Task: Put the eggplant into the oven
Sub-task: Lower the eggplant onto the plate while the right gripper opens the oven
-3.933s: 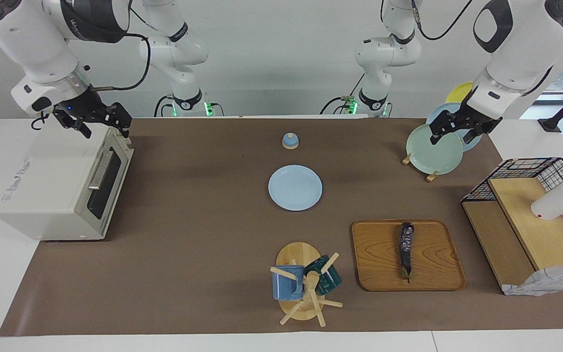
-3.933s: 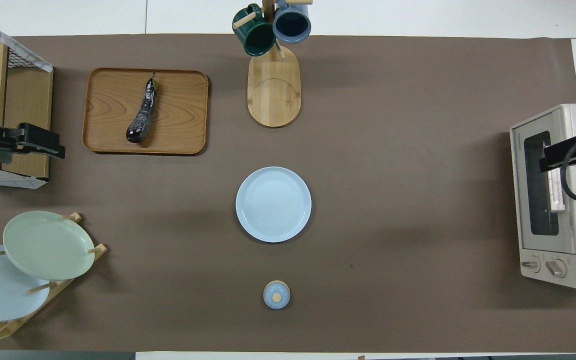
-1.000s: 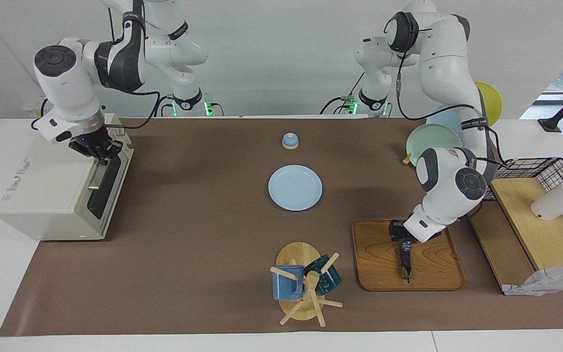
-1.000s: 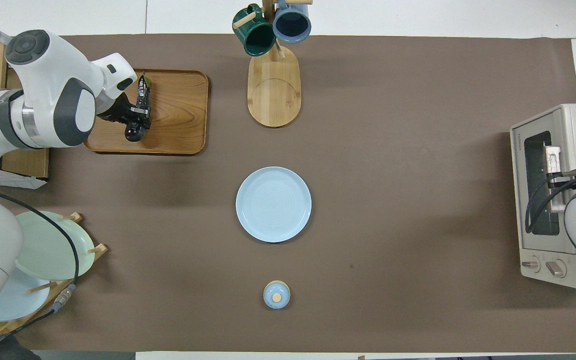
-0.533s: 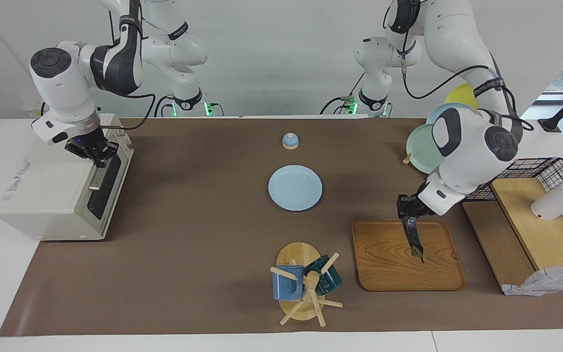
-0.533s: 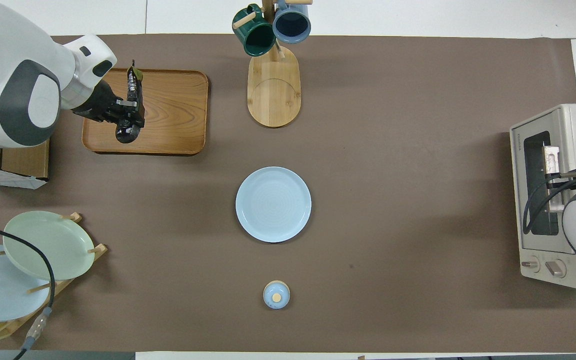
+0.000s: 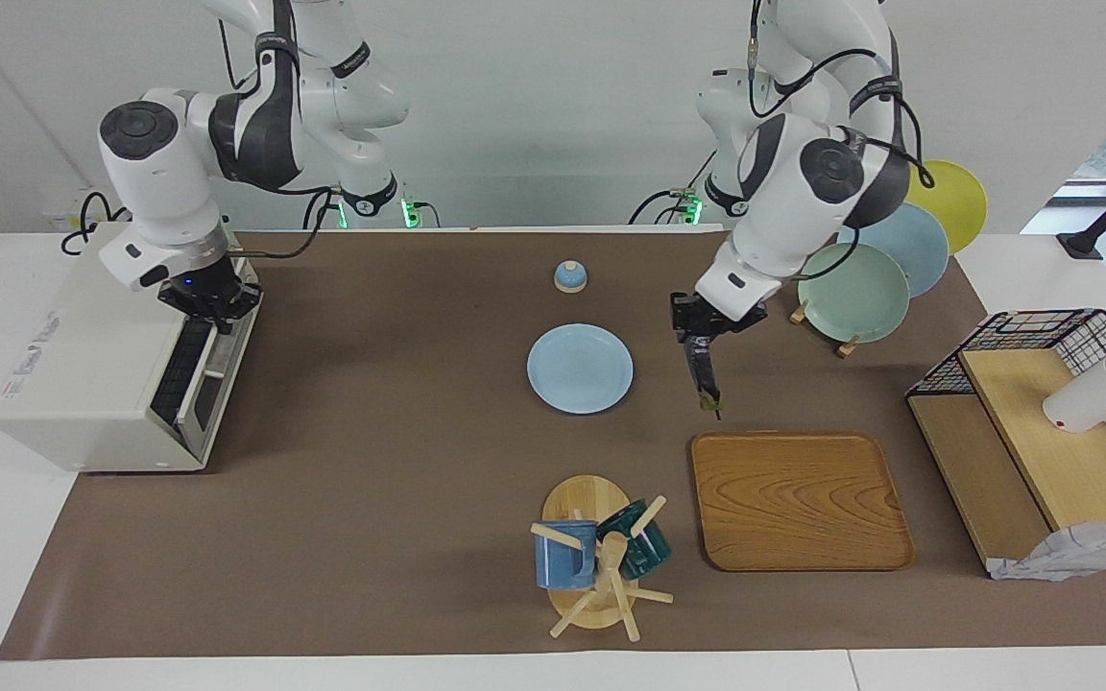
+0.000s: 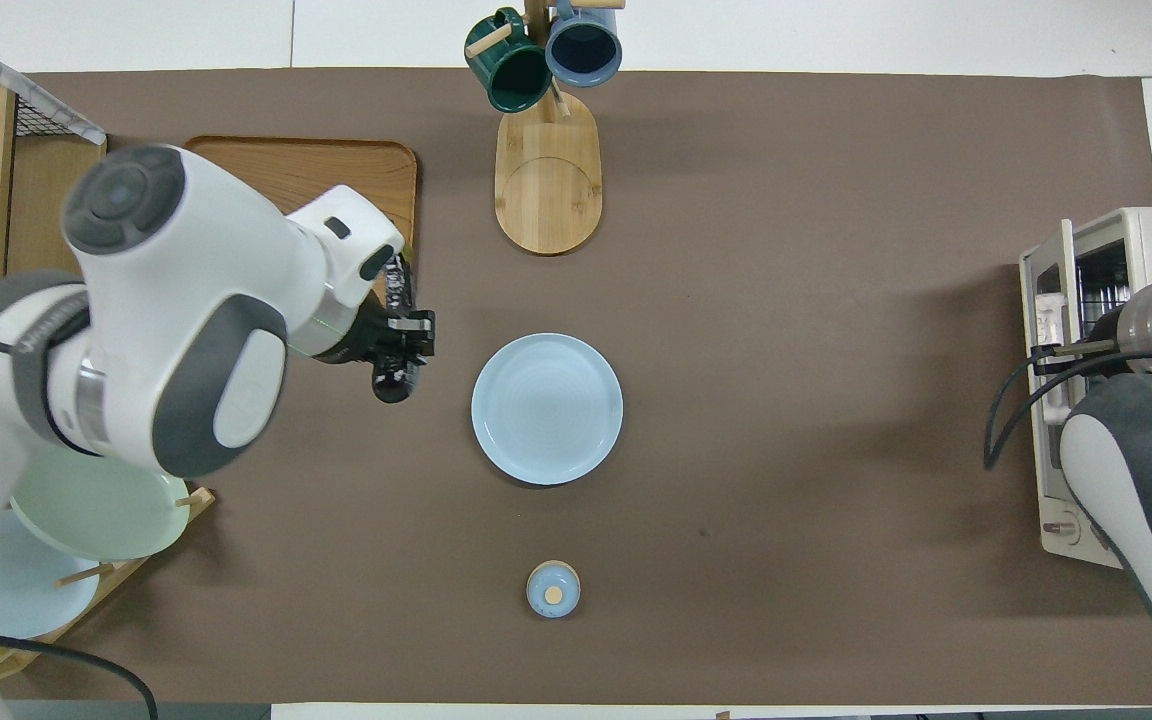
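My left gripper [image 7: 694, 338] is clamped on the eggplant [image 7: 704, 372], which hangs about level in the air over bare mat between the blue plate [image 7: 580, 369] and the wooden tray [image 7: 800, 501]. Pickup done. My right gripper [image 7: 204, 299] is clenched on the oven [image 7: 92, 374] door handle, door part-open. Left to do, by my est.: open fully, carry across, place on rack.
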{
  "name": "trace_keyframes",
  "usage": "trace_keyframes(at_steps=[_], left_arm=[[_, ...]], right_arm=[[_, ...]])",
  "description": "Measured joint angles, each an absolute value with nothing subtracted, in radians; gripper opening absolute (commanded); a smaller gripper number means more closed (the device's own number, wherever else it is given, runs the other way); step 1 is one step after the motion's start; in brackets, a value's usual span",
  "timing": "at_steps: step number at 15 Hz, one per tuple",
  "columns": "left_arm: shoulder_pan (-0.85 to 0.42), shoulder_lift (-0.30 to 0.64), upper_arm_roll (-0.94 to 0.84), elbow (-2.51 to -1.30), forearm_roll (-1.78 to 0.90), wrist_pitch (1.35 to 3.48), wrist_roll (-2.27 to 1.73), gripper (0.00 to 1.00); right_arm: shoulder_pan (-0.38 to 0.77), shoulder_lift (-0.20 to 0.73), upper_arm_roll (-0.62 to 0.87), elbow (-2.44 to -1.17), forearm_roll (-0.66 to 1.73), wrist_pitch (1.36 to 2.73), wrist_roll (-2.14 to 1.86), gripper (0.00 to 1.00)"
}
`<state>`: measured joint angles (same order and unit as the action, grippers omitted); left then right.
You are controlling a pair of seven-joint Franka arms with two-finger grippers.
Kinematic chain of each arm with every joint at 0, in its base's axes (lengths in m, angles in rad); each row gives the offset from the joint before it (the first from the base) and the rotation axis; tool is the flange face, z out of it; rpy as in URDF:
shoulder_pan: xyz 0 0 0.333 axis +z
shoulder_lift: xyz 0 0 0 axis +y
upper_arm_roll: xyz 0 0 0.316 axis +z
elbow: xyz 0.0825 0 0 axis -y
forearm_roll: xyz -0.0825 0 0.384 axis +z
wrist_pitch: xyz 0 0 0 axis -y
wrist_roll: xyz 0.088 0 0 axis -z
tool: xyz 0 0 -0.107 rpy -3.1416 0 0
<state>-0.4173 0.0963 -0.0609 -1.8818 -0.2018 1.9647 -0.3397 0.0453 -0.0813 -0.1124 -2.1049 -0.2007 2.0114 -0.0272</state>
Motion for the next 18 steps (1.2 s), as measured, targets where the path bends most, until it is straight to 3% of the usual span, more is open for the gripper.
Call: trace_keyframes(at_steps=[5,10,13,14,15,18], left_arm=[[-0.614,0.087,-0.062,-2.061,-0.203,2.238,-0.491,0.0],[-0.679,0.206,-0.059,-2.089,-0.203,2.399,-0.541,0.0],[-0.679,0.227,-0.055,-2.088,-0.203,2.409,-0.541,0.0],[-0.679,0.226,-0.055,-2.088,-0.203,2.409,-0.541,0.72],[-0.679,0.225,-0.054,-2.088,-0.203,2.409,-0.537,1.0],[-0.679,0.221,-0.051,-2.085,-0.203,2.401,-0.519,1.0]], right_arm=[[0.099,-0.009,-0.109,-2.119,-0.129,2.108,0.024,0.0],[0.121,0.042,-0.107,-2.154,-0.095,2.211,0.046,0.0],[0.138,0.052,-0.107,-2.178,-0.096,2.265,0.094,0.0],[0.148,0.057,-0.107,-2.183,-0.096,2.276,0.117,0.0],[0.157,0.063,-0.107,-2.186,-0.096,2.285,0.135,0.0],[0.176,0.093,-0.108,-2.19,-0.071,2.309,0.162,0.0]])
